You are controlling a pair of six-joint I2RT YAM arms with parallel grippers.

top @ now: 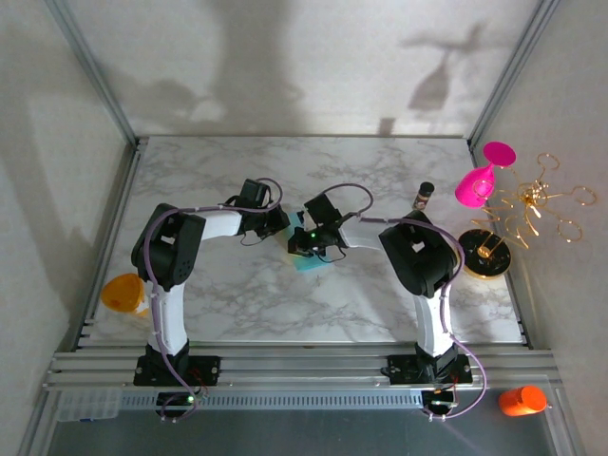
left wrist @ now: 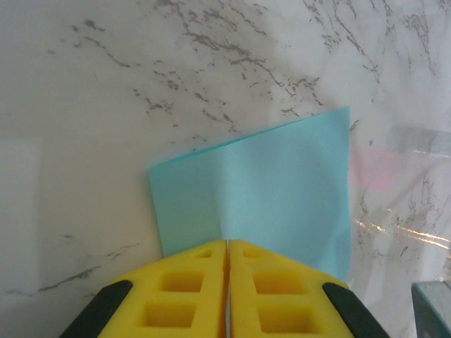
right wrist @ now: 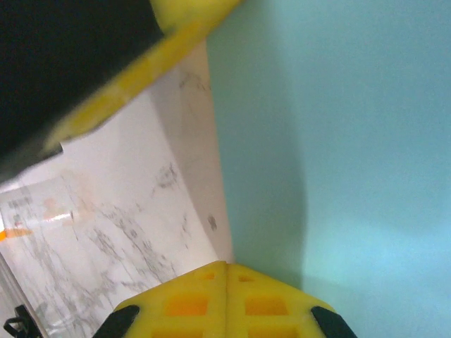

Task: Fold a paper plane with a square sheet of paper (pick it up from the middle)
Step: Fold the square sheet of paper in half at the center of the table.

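From above I see the left gripper (top: 281, 230) and right gripper (top: 306, 245) nose to nose. The square sheet of paper (top: 312, 264) lies just under their tips on the marble table (top: 237, 294). Left wrist view: my yellow fingers (left wrist: 183, 282) are pressed together and the sheet lies straight ahead, its near edge at the tips — whether it is nipped I cannot tell. Right wrist view: these fingers (right wrist: 268, 303) are together too — the sheet is ahead and to their right, meeting the tips.

The white marble tabletop (top: 237, 294) carries a teal sheet of paper (top: 307, 264) mid-table, with a small dark jar (top: 424, 195) and a gold rack (top: 494, 249) at its right.
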